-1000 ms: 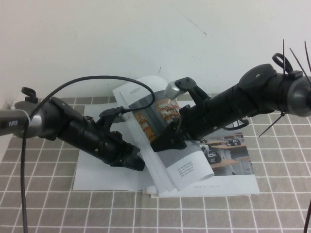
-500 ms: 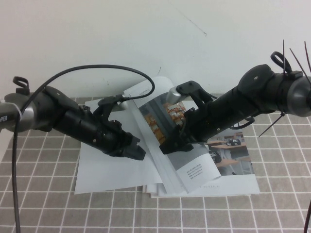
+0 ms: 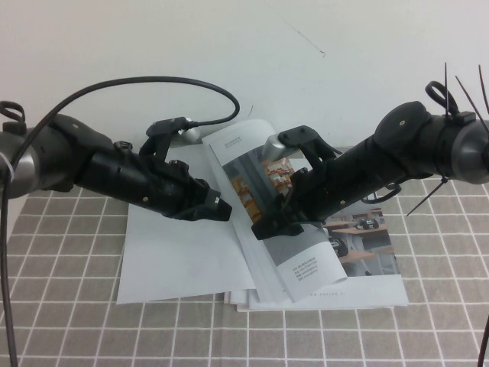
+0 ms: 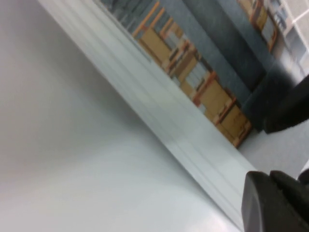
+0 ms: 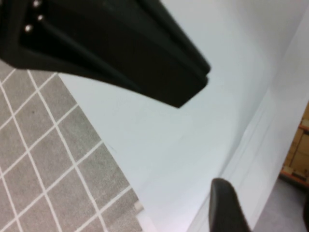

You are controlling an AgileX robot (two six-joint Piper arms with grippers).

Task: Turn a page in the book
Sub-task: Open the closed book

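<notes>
The book [image 3: 365,284] lies open on the tiled table, its right page showing product photos. One glossy page [image 3: 296,269] stands lifted and curled along the spine. My right gripper [image 3: 269,227] is at this lifted page, open, its fingers wide apart over the page edges [image 5: 263,198]. My left gripper [image 3: 220,209] hovers shut just left of the lifted page, above a flat white sheet [image 3: 172,264]. In the left wrist view, the shut left gripper [image 4: 270,181] points at the fanned page edges [image 4: 193,140]. I cannot tell whether the right gripper's fingers touch the paper.
Grey tiled tabletop [image 3: 69,321] surrounds the book, with a white wall [image 3: 153,46] behind. Plain white sheets [image 3: 241,303] stick out under the book's near edge. A black cable [image 3: 114,88] loops over the left arm. The left arm's dark body [image 5: 120,53] fills part of the right wrist view.
My left arm has risen and drawn back from the white sheet toward the wall. The lifted page now stands steeper. The right gripper has barely moved.
</notes>
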